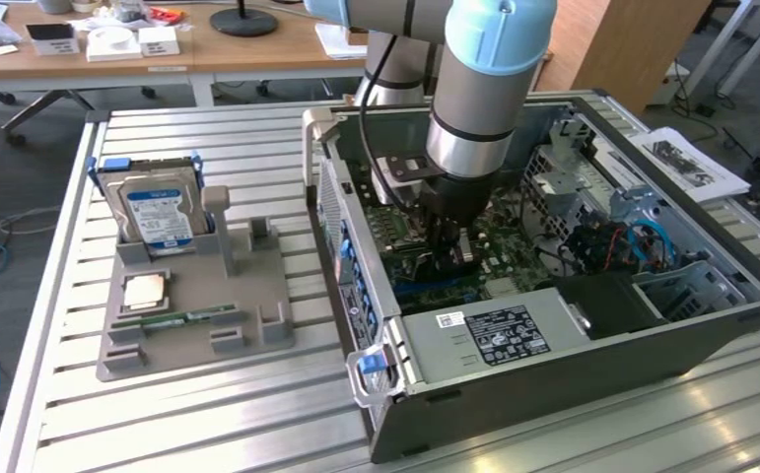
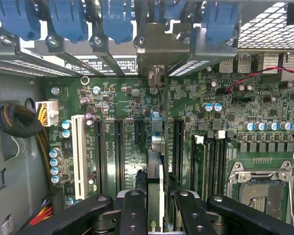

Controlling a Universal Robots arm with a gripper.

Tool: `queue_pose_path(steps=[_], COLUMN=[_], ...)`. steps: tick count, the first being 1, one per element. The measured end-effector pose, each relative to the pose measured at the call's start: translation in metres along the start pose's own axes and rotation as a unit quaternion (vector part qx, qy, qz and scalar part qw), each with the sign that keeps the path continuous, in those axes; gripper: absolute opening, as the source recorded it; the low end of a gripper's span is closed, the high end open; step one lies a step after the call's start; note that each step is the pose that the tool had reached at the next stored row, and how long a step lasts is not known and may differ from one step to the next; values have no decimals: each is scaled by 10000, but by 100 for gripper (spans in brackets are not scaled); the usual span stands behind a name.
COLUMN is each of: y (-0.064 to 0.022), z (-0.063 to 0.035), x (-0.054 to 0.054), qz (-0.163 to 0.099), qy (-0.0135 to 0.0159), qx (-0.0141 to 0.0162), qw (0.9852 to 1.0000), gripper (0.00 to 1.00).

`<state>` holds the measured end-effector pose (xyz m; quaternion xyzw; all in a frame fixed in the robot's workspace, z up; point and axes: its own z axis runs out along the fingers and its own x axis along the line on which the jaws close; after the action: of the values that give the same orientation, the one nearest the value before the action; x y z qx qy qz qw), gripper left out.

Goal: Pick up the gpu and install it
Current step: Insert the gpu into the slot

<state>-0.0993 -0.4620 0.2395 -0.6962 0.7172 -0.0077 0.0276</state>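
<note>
My gripper (image 1: 449,258) is down inside the open computer case (image 1: 551,340), just above the motherboard (image 1: 512,261). It is opening to let go of the gpu (image 2: 156,164), a thin card seen edge-on between the two black fingers (image 2: 134,210). The card stands upright over the motherboard (image 2: 122,98), between two long black expansion slots (image 2: 118,152). Its silvery bracket end (image 2: 159,58) reaches toward the rear slot openings under the blue latches (image 2: 117,19). Whether the card's lower edge sits in a slot I cannot tell.
A grey holder (image 1: 254,330) on the slatted table at the exterior view's left carries a hard drive (image 1: 156,212), a square chip (image 1: 143,291) and a green memory stick (image 1: 182,320). Inside the case are a white slot (image 2: 79,147), a processor socket (image 2: 259,188) and a cable bundle (image 2: 14,122).
</note>
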Motion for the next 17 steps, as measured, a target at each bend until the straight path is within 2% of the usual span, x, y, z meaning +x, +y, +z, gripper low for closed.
queue_pose_path(steps=[17], y=[1], z=[20], x=[1], qz=[0], qy=[0], qx=[0], qw=[10000], gripper=[27])
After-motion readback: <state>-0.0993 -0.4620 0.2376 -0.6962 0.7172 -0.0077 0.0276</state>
